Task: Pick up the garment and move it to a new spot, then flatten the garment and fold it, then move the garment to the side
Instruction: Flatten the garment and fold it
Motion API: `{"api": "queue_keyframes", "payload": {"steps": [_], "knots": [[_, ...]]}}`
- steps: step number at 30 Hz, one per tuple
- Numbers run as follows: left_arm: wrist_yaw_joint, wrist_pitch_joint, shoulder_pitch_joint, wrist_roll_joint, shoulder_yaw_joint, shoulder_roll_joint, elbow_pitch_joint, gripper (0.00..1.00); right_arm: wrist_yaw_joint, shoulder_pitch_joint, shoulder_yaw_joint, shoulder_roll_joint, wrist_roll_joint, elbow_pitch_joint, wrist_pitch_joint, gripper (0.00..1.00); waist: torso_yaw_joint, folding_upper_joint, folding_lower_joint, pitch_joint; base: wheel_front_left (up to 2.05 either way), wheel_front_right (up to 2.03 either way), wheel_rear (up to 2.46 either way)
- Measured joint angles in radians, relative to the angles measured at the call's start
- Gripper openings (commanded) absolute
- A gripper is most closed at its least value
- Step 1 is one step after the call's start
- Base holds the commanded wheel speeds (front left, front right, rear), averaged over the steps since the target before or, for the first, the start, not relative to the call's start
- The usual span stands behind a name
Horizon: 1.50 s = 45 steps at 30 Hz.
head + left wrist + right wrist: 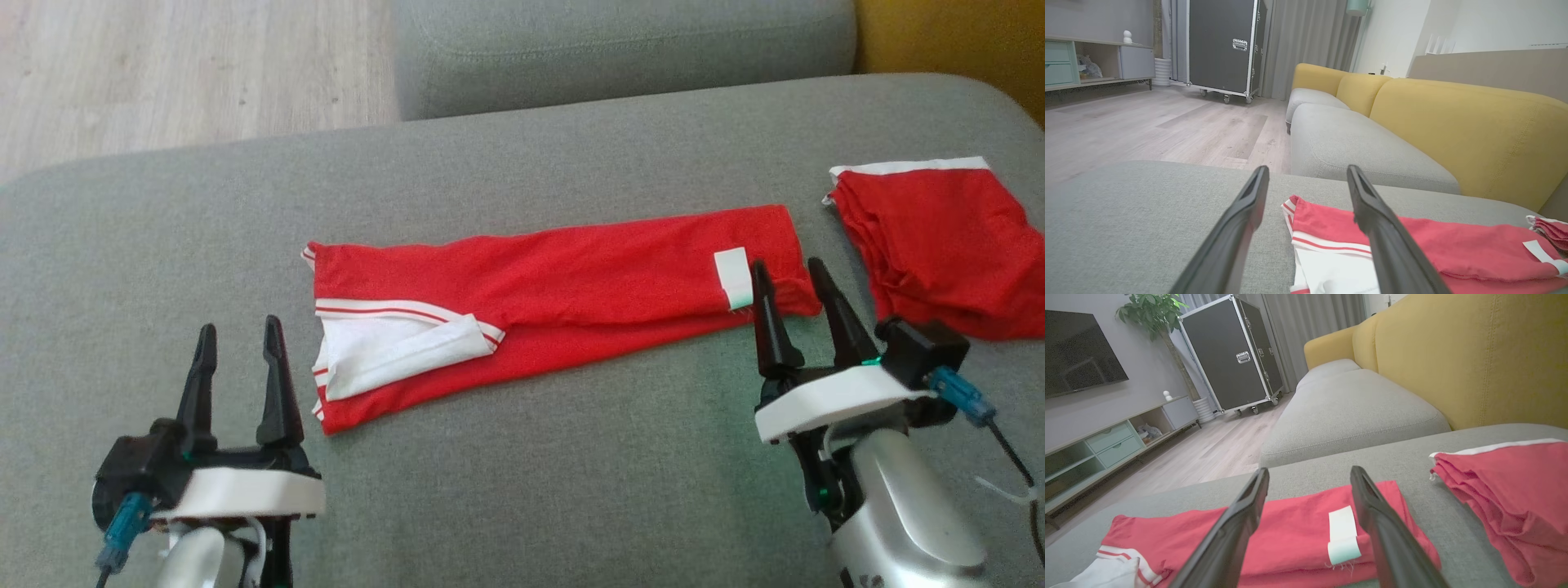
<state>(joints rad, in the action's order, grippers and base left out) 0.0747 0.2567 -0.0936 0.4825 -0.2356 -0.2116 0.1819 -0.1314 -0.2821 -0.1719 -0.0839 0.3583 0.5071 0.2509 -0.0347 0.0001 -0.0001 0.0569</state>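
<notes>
Head cam first: red garment [571, 278] is lying flat on the grey cushion [522, 490], folded into a long strip running left to right. Its left end has a white panel [392, 351] with red-striped trim, and there's a small white label [733, 278] near the right end. A second red garment [947, 245], folded up, sits just beside it on the right, not touching. Left gripper [240, 325] is at the lower left with its jaws spread wide and nothing between them, over bare cushion just beside the strip's left end. Right gripper [788, 265] is spread wide too and holds nothing, with its fingertips at the strip's right end next to the label. They're not actually touching the cloth.

Left wrist cam: the two dark fingers [1241, 228] stand well apart. The left one is over bare cushion and the right one crosses in front of the striped end. Beyond are a wood floor [1147, 122], a yellow sofa back [1453, 122] and a black flight case [1224, 45] on wheels.

Right wrist cam: the fingers are wide apart again, with the label showing between them, close to the right finger. The other red piece is off to the right.
</notes>
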Motion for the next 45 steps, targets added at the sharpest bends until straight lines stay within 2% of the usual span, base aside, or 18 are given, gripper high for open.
{"api": "queue_keyframes", "payload": {"steps": [5,9,12,19,29,30,31,32,38,45], "knots": [[-0.068,0.000,-0.004,-0.067,0.054,0.045,0.027,1.00,0.000,-0.008,0.045,0.014,-0.064,-0.015,0.000,1.00,0.004,0.0000,0.0001,0.026,0.00,0.00,0.00],[-0.109,0.000,-0.019,-0.107,0.086,0.072,0.045,1.00,0.000,-0.061,0.109,0.016,-0.195,0.096,-0.024,1.00,0.008,0.0000,0.0002,0.055,0.00,0.00,0.00],[-0.134,0.000,-0.055,-0.133,0.094,0.096,0.066,1.00,0.000,-0.124,0.191,0.026,-0.232,0.170,-0.042,1.00,0.017,0.0000,0.0002,0.080,0.00,0.00,0.00],[-0.168,0.000,-0.112,-0.170,0.105,0.133,0.086,1.00,0.000,-0.258,0.399,0.025,-0.287,0.343,-0.069,1.00,0.058,0.0000,0.0003,0.132,0.00,0.00,0.00],[-0.190,0.000,-0.132,-0.194,0.131,0.151,0.098,1.00,0.000,-0.325,0.486,0.024,-0.336,0.537,-0.101,1.00,0.088,0.0000,0.0002,0.174,0.00,0.00,0.00],[-0.190,0.000,-0.135,-0.195,0.134,0.153,0.099,1.00,0.000,-0.339,0.485,0.023,-0.336,0.552,-0.101,0.76,0.088,0.0000,0.0002,0.176,0.00,0.00,0.00],[-0.190,0.000,-0.136,-0.195,0.137,0.154,0.101,1.00,0.000,-0.353,0.483,0.023,-0.336,0.566,-0.100,0.22,0.087,0.0000,0.0002,0.176,0.00,0.00,0.00],[-0.191,0.000,-0.136,-0.198,0.139,0.155,0.102,1.00,0.000,-0.363,0.481,0.023,-0.337,0.576,-0.092,0.00,0.085,0.0000,0.0002,0.177,0.00,0.00,0.00],[-0.198,0.000,-0.136,-0.211,0.160,0.160,0.105,1.00,0.000,-0.367,0.511,0.017,-0.408,0.549,-0.040,0.00,0.058,0.0000,0.0002,0.164,0.00,0.00,0.00],[-0.199,0.000,-0.135,-0.211,0.172,0.162,0.104,1.00,0.000,-0.367,0.566,-0.067,-0.432,0.489,-0.039,0.00,0.035,0.0000,0.0001,0.133,0.00,0.00,0.00]]}}
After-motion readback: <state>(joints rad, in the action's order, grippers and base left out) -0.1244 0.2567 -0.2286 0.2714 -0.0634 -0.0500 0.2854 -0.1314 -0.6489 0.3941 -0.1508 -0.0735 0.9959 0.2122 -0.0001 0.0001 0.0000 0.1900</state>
